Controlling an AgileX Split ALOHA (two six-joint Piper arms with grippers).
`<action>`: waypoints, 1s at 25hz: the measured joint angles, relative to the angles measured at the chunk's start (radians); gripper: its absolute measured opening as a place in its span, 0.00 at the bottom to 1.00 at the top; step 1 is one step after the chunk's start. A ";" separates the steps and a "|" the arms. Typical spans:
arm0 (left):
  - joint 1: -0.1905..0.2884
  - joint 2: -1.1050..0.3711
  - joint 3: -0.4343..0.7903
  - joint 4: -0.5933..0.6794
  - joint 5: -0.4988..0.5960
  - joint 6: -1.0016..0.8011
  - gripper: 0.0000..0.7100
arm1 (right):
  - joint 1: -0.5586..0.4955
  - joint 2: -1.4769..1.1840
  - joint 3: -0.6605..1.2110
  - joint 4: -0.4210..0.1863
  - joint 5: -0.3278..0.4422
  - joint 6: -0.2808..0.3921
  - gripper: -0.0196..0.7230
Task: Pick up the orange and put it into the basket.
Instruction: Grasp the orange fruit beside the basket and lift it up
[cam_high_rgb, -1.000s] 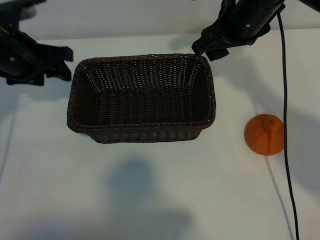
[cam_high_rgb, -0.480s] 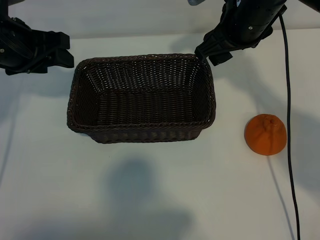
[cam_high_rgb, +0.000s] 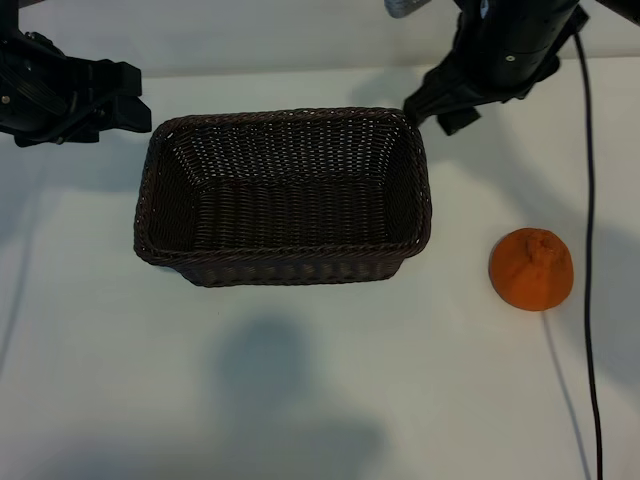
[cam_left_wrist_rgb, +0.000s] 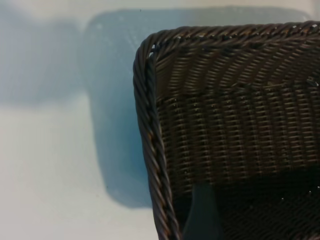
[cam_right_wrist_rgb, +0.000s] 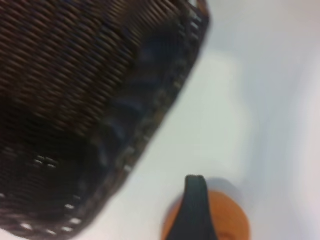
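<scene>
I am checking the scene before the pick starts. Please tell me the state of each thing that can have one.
orange: lying on the table to the right of the basket, not held.
basket: upright, nothing inside.
left gripper: open, holding nothing, beside the basket's far left corner.
right gripper: open, holding nothing, over the basket's far right corner.

Dark brown wicker on the basket (cam_high_rgb: 283, 262), tightly woven in fine horizontal rows along the sloping sides, with a braided, rope-like rim and small pale glints between the strands. Matte orange on the small orange (cam_high_rgb: 531, 270) at the right, dimpled, slightly darker at the puckered tip. Plain white across the table (cam_high_rgb: 300, 400), crossed by soft bluish-grey shadows; black on both arms and on the thin cable (cam_high_rgb: 588, 300) at the far right.
</scene>
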 joint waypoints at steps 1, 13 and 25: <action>0.000 0.000 0.000 0.000 -0.001 0.000 0.82 | 0.000 0.000 0.000 -0.025 0.017 0.010 0.80; 0.000 0.000 0.000 0.006 -0.008 0.001 0.77 | -0.001 -0.082 0.000 -0.139 0.096 0.112 0.79; 0.000 0.000 0.000 0.028 -0.009 0.005 0.77 | -0.050 -0.102 0.000 -0.122 0.100 0.118 0.79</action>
